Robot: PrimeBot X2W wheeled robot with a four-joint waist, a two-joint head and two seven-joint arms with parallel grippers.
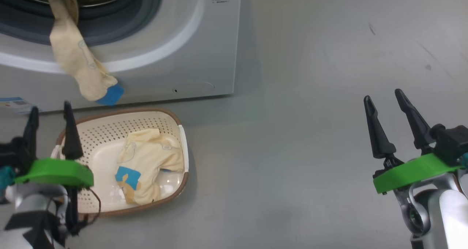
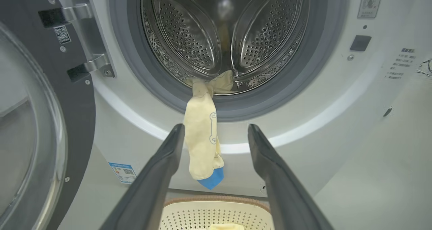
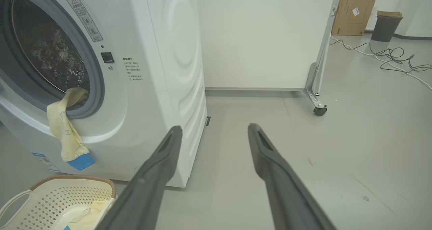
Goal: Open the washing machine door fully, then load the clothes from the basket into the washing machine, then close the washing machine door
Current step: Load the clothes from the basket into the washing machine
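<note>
Grey floor (image 1: pixel 310 150): basket (image 1: pixel 128 112) at 7 o'clock holds one garment (image 1: pixel 146 165); second garment (image 1: pixel 73 59) dangles from washing machine (image 1: pixel 190 40) at 11. Left gripper (image 1: pixel 51 107), right gripper (image 1: pixel 382 95) agape, empty.

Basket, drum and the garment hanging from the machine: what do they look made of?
Basket: cream plastic, slightly glossy, with moulded perforations and a brown rim. Drum: steel by its look, with mirror-like reflections and punched holes. Garment: soft pale yellow knit, probably cotton; matte, hangs limp and creased.
</note>
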